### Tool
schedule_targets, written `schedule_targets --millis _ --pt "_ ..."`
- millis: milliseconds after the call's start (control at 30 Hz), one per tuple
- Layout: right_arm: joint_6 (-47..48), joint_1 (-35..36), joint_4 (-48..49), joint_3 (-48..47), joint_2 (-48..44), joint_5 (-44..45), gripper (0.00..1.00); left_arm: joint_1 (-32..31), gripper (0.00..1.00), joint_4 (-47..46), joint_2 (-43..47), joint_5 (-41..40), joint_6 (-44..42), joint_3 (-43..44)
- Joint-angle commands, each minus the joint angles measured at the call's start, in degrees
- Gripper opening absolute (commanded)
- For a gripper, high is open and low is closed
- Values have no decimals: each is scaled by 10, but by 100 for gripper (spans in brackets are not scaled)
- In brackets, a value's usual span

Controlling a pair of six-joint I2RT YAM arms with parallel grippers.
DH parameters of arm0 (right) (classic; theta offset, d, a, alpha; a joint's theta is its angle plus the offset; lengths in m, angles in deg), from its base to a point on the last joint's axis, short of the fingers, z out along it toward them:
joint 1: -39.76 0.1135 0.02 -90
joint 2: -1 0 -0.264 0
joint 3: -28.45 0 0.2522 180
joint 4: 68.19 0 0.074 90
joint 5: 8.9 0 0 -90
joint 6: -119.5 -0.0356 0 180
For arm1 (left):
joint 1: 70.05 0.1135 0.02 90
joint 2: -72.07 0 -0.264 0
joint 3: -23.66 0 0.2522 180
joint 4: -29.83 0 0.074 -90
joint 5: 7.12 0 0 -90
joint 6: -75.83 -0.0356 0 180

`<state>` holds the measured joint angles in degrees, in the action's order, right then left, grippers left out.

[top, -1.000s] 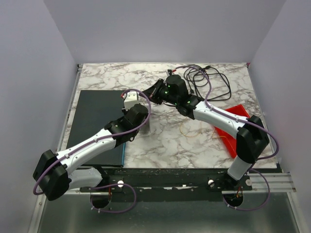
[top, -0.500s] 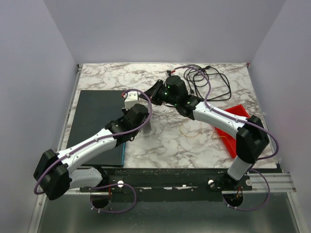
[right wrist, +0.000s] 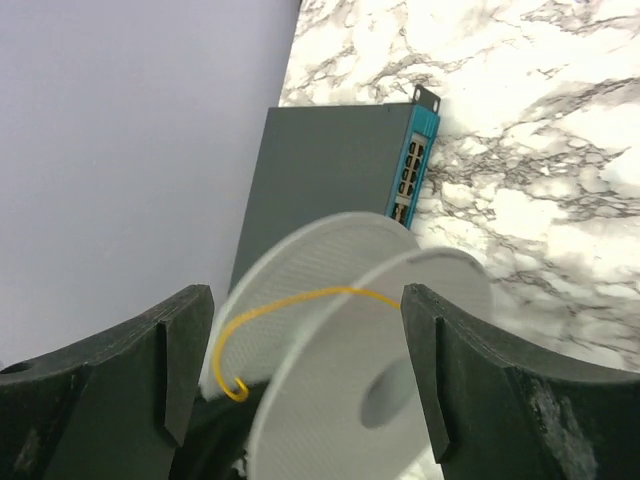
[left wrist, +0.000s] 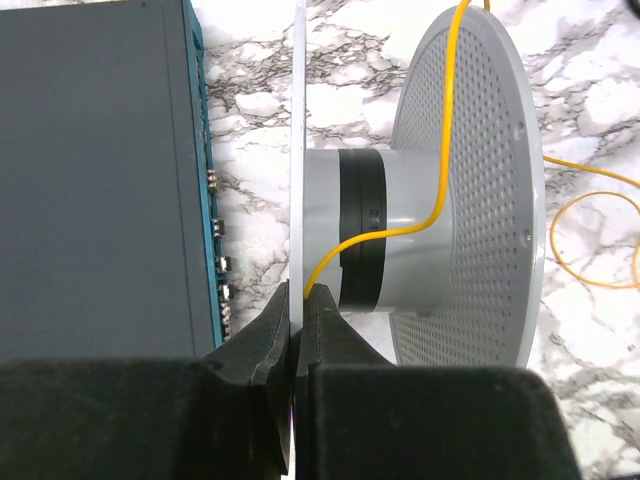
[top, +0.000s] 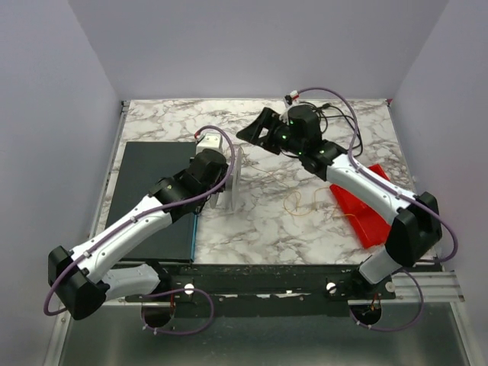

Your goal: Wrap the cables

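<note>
Thin black cables (top: 339,122) lie looped at the far right, just behind your right gripper (right wrist: 305,350), which gapes empty over the white perforated spool (left wrist: 470,200); your left gripper (left wrist: 297,310) pinches its flange.

The light is bright and soft all over, so the marble worktop (top: 267,221) only has faint, fuzzy shadows under the arms. The left wrist view is sharp on the white spool (left wrist: 470,200), but the black left end effector (left wrist: 297,300) at the bottom looks dark and a bit blurry. In the right wrist view the spool is smeared and blurry, while the worktop behind it looks clear.
</note>
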<state>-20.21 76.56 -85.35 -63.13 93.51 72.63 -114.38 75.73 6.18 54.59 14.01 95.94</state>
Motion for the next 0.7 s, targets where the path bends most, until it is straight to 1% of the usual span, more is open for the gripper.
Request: schedule_targets --millis 0,100,200,333,400,433,533,667 --pt "76 -2 -17 57 -81 1 85 13 0 74 39 53 -19 69" --pt "105 -39 27 113 -117 -32 85 21 0 118 43 67 -26 114" --pt "104 -75 97 174 -149 -108 88 31 0 159 46 73 -32 156" --pt "106 -81 196 265 -203 -182 90 58 0 196 44 102 -39 198" --pt "108 -76 231 308 -232 -193 91 67 0 206 42 114 -43 214" --pt "122 -66 230 322 -244 -181 91 70 0 210 42 119 -47 223" --pt "202 5 191 337 -256 -89 94 77 0 217 41 130 -51 239" --pt "236 58 206 353 -217 -9 93 83 0 218 46 141 -55 248"
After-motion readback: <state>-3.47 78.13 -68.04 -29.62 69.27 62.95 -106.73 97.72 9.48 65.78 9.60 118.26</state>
